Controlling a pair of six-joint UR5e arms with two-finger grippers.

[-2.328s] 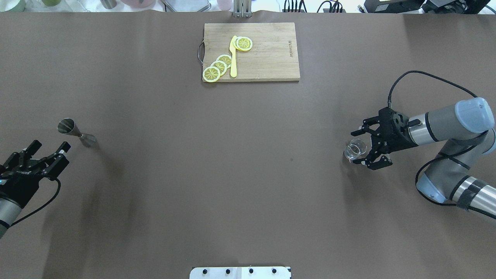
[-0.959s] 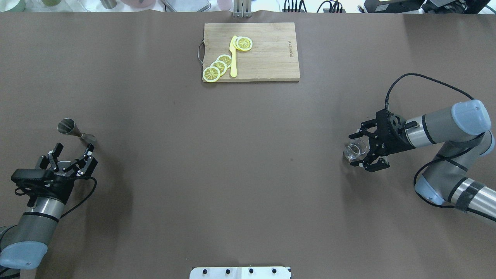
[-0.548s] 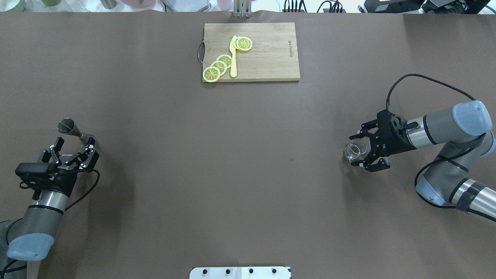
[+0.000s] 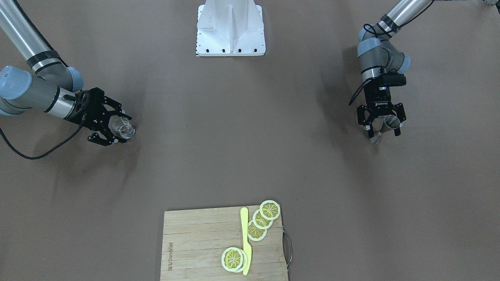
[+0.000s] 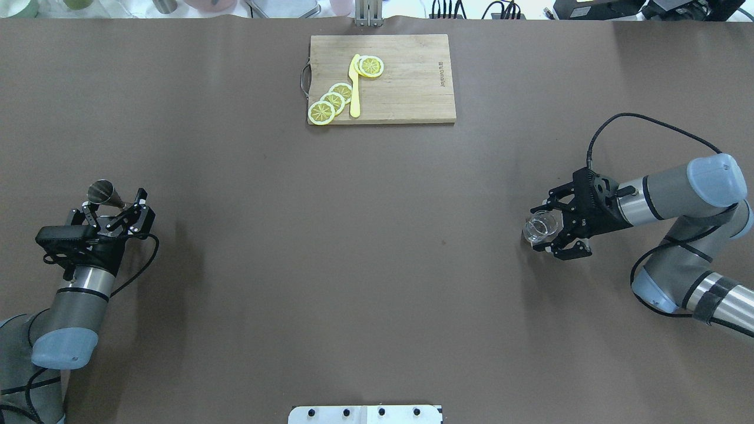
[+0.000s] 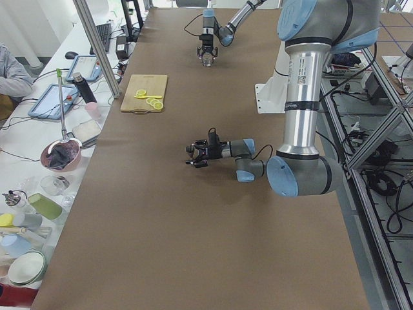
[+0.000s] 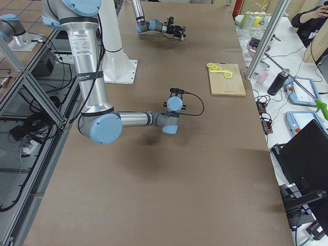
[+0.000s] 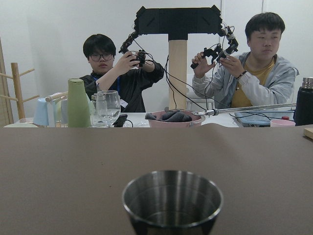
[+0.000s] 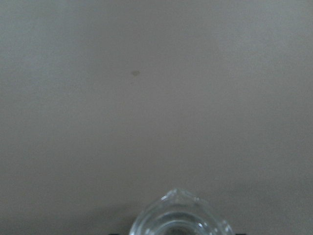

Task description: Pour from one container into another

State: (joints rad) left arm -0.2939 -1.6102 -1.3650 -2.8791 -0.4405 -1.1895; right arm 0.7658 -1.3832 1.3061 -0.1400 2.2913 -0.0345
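Observation:
A steel jigger (image 5: 101,192) stands tilted-looking at the table's left side, also seen in the front view as the jigger (image 4: 390,122). My left gripper (image 5: 115,204) is open, its fingers on either side of the jigger's waist without visibly touching it. In the left wrist view the jigger's cup (image 8: 172,200) fills the bottom centre. A small clear glass (image 5: 541,227) sits at the right. My right gripper (image 5: 548,228) is open around it, one finger on each side. Only the glass's rim (image 9: 178,218) shows in the right wrist view.
A wooden cutting board (image 5: 406,82) lies at the far middle with lemon slices (image 5: 333,101) and a yellow knife (image 5: 354,88). The robot's white base plate (image 5: 365,414) is at the near edge. Operators and dishes stand beyond the table's far edge.
My left arm has swung forward from the table's left edge until its open fingers flank the jigger. The right gripper has stayed around the glass, shifting only slightly.

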